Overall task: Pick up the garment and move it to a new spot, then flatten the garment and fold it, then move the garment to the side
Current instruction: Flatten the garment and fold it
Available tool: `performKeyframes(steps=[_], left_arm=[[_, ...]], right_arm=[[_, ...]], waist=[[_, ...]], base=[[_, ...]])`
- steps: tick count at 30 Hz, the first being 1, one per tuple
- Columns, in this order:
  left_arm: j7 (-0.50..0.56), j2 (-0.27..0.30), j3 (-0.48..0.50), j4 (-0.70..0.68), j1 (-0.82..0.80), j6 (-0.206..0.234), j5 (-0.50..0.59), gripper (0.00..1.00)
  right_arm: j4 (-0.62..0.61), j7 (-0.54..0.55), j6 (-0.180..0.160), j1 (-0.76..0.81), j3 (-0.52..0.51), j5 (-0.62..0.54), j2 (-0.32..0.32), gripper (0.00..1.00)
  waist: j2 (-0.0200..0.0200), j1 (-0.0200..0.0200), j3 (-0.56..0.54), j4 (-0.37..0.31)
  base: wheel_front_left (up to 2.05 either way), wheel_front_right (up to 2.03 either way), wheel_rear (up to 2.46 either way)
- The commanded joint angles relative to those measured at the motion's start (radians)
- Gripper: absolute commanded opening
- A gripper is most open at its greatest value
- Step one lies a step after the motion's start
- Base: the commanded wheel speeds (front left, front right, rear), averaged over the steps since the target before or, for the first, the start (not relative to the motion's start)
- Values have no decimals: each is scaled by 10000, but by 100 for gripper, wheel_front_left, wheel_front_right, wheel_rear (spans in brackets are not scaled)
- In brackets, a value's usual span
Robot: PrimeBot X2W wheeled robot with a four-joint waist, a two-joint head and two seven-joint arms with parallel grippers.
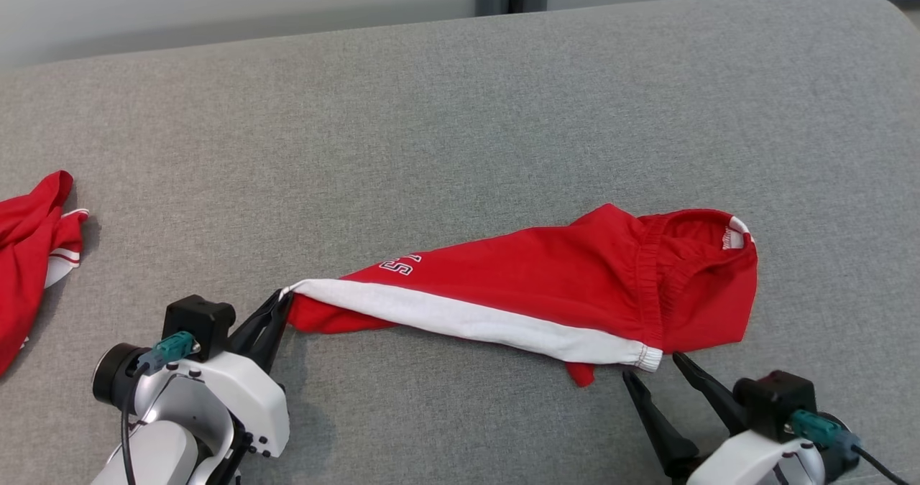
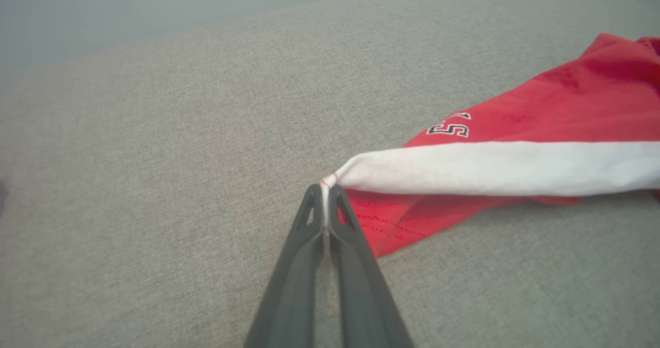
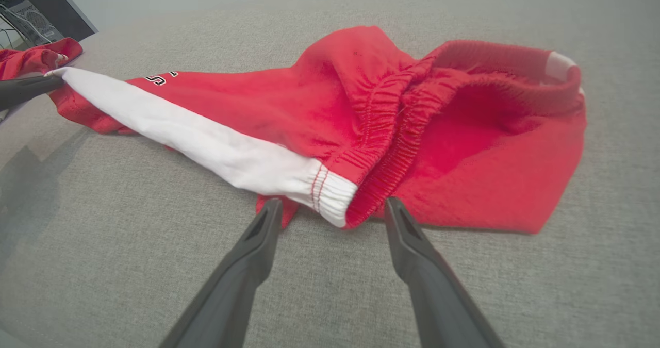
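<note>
With left hand point(image 1: 282, 304) at eight o'clock, pinches hem of garment point(image 1: 546, 284); holds right hand point(image 1: 652, 371) wide at five o'clock; risks slipping off that thin bite.

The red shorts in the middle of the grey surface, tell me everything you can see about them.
The red shorts lie rumpled, drawn out sideways on the grey fabric surface. They look like soft knit, with a gathered elastic waistband gaping open, a white side stripe from hem to waist, and black-and-white lettering near the hem. The left tool is shut on the stripe's hem corner. The right tool is open at the stripe's waistband end, not gripping.
</note>
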Motion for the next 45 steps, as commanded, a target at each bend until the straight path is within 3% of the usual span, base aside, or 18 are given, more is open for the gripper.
performKeyframes(steps=[1,2,3,4,16,24,31,39,45], left_arm=[[-65,23,-6,-34,-213,44,-30,0],[-71,17,-21,-41,-236,39,-18,0],[-115,18,-23,-58,-240,39,-3,0],[-162,24,-9,-87,-245,53,19,0],[-651,231,507,-1824,-1013,463,330,0],[-342,372,969,-3612,-3214,601,725,0],[119,403,1153,-4367,-4787,720,1067,0],[430,209,1030,-4087,-5548,592,931,0],[413,-200,801,-2431,-6826,17,730,0]], right_arm=[[121,44,-3,-277,109,77,-13,100],[175,3,-1,-343,121,93,-3,45],[214,-38,-3,-401,132,89,-5,8],[251,-15,-3,-442,155,123,-16,0],[-1012,-152,-1,-1860,-485,663,-599,0],[-2001,316,-1,-4570,-1213,1333,-1201,0],[-1992,850,-1,-6090,-1362,2035,-1499,0],[-1485,1043,-1,-6717,-1438,2469,-1506,0],[-114,912,-1,-7987,-1381,2790,-1390,0]], waist=[[0,0,37,25],[0,0,50,57],[0,0,57,83],[0,0,63,105],[0,0,-107,116],[0,0,-478,143],[0,0,-745,185],[0,0,-488,215],[0,0,250,269]], base=[[0,0,0],[0,0,0],[0,0,0],[0,0,0],[0,0,0],[0,0,0],[0,0,0],[0,0,0],[0,0,0]])
